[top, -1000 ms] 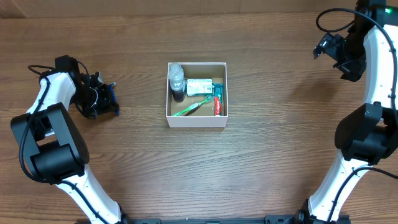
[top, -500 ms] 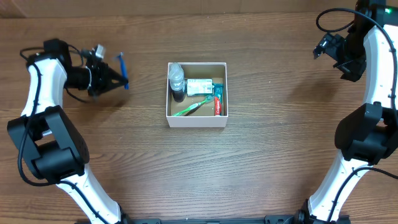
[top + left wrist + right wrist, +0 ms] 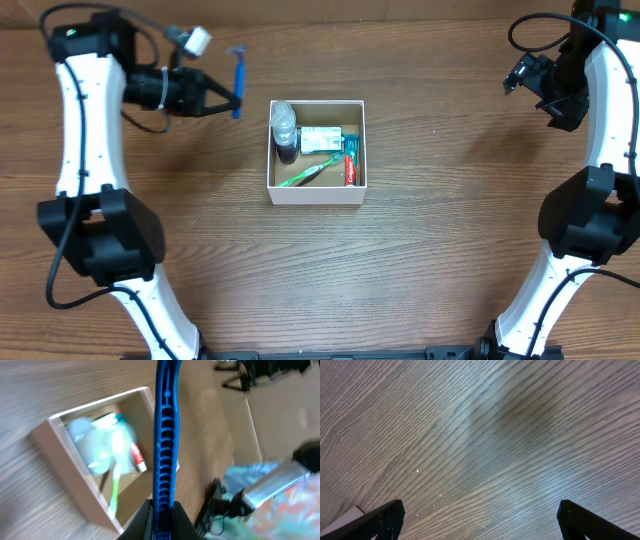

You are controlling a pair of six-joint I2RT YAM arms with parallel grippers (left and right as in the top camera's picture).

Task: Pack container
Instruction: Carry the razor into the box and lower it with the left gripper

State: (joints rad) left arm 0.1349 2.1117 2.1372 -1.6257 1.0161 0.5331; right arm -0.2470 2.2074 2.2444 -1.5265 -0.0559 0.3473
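Blue ribbed handle [image 3: 165,460], perhaps a razor, white-walled container [image 3: 316,196], green toothbrush [image 3: 308,174], red tube [image 3: 350,173]

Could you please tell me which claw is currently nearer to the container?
Left. The left claw, gripping a blue razor, hovers just outside the far left corner of the container; the right claw is open, well off to the container's right.
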